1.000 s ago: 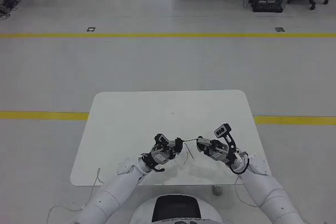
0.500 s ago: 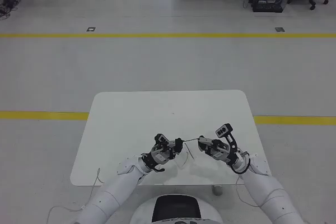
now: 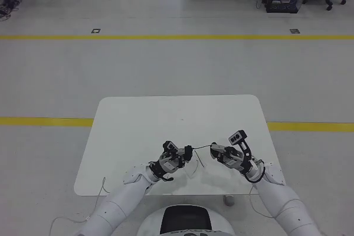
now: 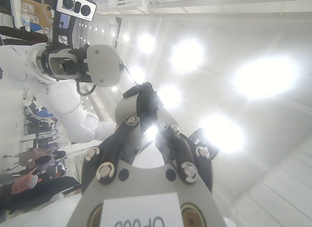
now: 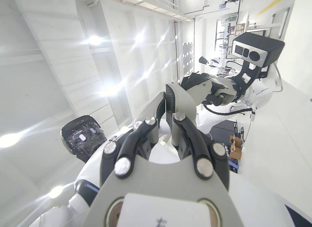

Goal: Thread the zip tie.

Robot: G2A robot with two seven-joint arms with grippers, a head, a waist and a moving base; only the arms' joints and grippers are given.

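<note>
From my overhead feed, both arms are raised over the near half of the white table, wrists turned towards each other, with the black zip tie strung in the air between them as a thin, nearly level line above the tabletop. The left gripper holds one end. On its own wrist camera I see its two fingers brought together at the tips and pinched on the tie, and the dark strand leaves those tips and runs across to the other arm. The right gripper takes the far end. From its wrist camera, its ribbed pads are pressed flat against each other with no gap that I can make out. The strap itself is too thin to pick out between them there, but the left wrist feed shows the strand meeting the right gripper's grey fingertip. The two grippers are near each other but apart, joined only by the tie, and both hang above the table's front edge rather than resting on it. I cannot tell which end carries the locking head. Beyond the table, yellow floor lines cross the pale floor.
</note>
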